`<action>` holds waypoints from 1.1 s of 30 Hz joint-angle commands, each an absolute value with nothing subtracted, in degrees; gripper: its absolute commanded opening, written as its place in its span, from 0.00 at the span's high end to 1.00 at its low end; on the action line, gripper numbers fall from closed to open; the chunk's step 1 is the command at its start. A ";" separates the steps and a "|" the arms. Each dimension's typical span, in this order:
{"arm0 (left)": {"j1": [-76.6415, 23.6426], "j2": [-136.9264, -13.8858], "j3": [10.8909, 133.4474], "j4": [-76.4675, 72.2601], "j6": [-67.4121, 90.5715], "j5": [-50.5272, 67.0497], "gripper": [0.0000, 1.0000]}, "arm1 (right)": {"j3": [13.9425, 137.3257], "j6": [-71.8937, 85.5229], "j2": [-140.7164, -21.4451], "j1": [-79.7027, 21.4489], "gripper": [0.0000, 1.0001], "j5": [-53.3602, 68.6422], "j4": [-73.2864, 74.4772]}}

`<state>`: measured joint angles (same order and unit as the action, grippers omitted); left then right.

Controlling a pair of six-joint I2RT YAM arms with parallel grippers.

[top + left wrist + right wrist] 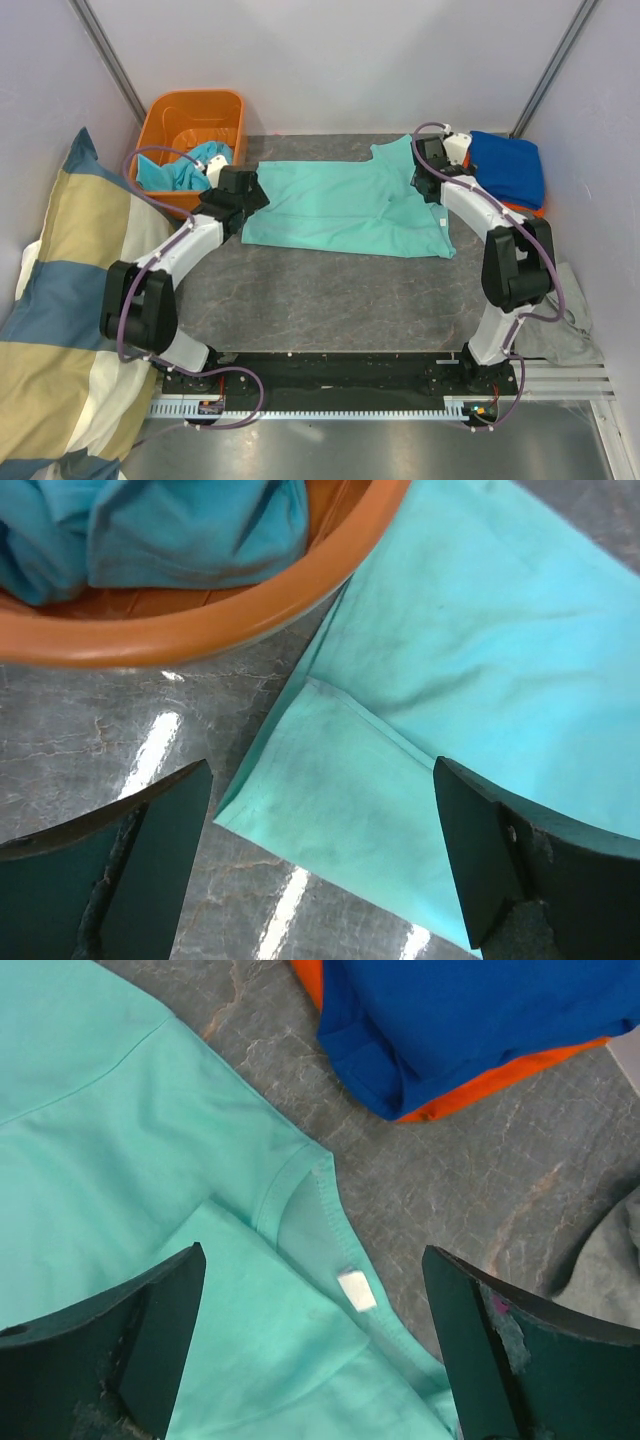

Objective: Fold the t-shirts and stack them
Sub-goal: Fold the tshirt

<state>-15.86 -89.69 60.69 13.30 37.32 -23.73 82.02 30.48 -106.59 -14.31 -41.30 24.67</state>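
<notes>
A mint-teal t-shirt (345,208) lies partly folded on the dark table. My left gripper (243,196) is open just above its left hem corner (330,800). My right gripper (432,165) is open above its collar with a white tag (357,1290). A folded royal blue t-shirt (508,167) lies on an orange one (500,1080) at the back right. Turquoise t-shirts (190,165) sit in the orange basket; they also show in the left wrist view (150,530).
The orange basket (170,125) stands at the back left, its rim (200,630) close to the left gripper. A striped pillow (60,290) lies off the table's left edge. A grey cloth (555,330) lies at the right.
</notes>
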 commanded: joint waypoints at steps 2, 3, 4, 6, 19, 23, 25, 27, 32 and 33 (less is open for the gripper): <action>-16.87 -83.94 53.71 8.89 37.09 -21.36 0.00 | 76.30 31.82 -98.28 -15.03 0.02 -35.26 26.71; -17.14 -83.67 51.61 8.27 37.18 -20.40 0.00 | 75.33 31.73 -97.57 -15.29 0.02 -34.46 26.81; -17.83 -83.50 50.72 7.65 37.44 -19.87 0.00 | 73.58 31.90 -97.04 -15.64 0.02 -33.50 27.07; -18.72 -83.58 48.18 4.59 37.88 -18.12 0.00 | 71.81 31.55 -95.28 -16.87 0.02 -30.25 26.90; -31.02 -97.73 59.06 -0.70 29.80 -20.83 0.00 | 68.55 25.50 -98.69 -24.08 0.02 -26.81 24.44; -31.29 -100.63 60.90 -0.35 28.13 -21.45 0.00 | 68.29 24.87 -101.33 -24.17 0.02 -26.81 23.56; -31.38 -102.12 60.91 1.13 27.86 -21.53 0.00 | 67.50 25.13 -103.00 -24.43 0.02 -26.46 22.94; -31.55 -103.18 60.73 2.81 28.12 -21.44 0.00 | 66.63 25.57 -104.23 -24.52 0.02 -26.37 22.59; -32.52 -103.62 57.40 6.32 30.76 -21.53 0.00 | 63.64 27.68 -104.42 -26.19 0.02 -25.75 22.76; -33.04 -103.45 56.52 6.68 32.07 -21.53 0.00 | 62.24 28.03 -103.54 -26.80 0.02 -25.49 22.94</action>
<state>-31.66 -103.55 58.74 4.29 30.57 -19.59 65.04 26.72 -104.95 -25.10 -26.48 22.81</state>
